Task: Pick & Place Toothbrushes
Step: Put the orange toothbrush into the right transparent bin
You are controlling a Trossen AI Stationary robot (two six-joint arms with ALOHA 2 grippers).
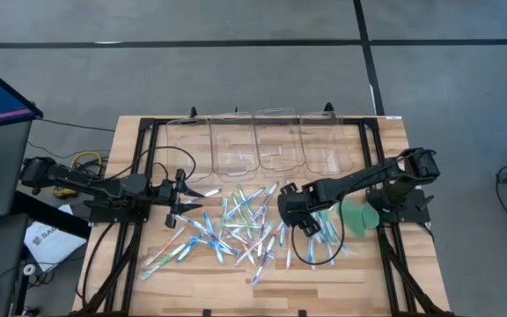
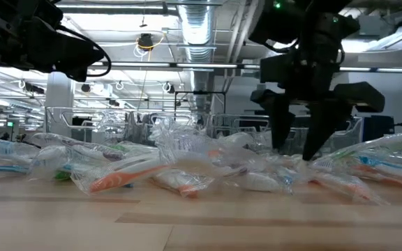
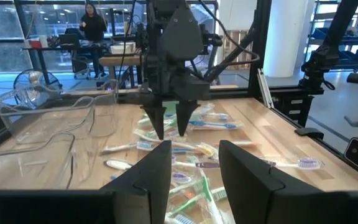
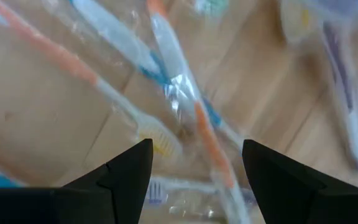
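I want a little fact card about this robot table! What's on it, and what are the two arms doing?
table: light wooden table top
pile: thin translucent plastic toothbrushes with blue, green, purple and orange accents, scattered mid-table
bins: four clear plastic bins along the far edge, no toothbrush visible inside
disc: flat green disc beside the right arm
left end effector: fingers apart, empty, at the pile's left edge
right end effector: fingers open, pointing down, just above the pile, holding nothing
background: a person stands far behind the table
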